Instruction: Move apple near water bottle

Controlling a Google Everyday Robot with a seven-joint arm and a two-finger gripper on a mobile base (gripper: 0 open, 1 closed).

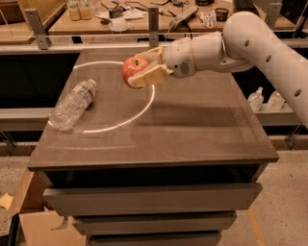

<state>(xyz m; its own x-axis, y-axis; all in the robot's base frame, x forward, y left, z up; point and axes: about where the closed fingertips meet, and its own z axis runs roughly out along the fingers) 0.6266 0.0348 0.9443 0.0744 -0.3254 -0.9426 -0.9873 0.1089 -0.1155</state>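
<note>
The red-orange apple is held in my gripper, whose tan fingers close on it from the front and back. It hangs above the brown table, over the white circle line. The clear crinkled water bottle lies on its side at the table's left, white cap pointing to the back right, a short way left and below the apple. My white arm reaches in from the right.
A white circle is marked on the tabletop. Two small white-capped bottles stand on a shelf at the right. A cluttered bench runs behind the table. Drawers sit under the tabletop; cardboard lies at lower left.
</note>
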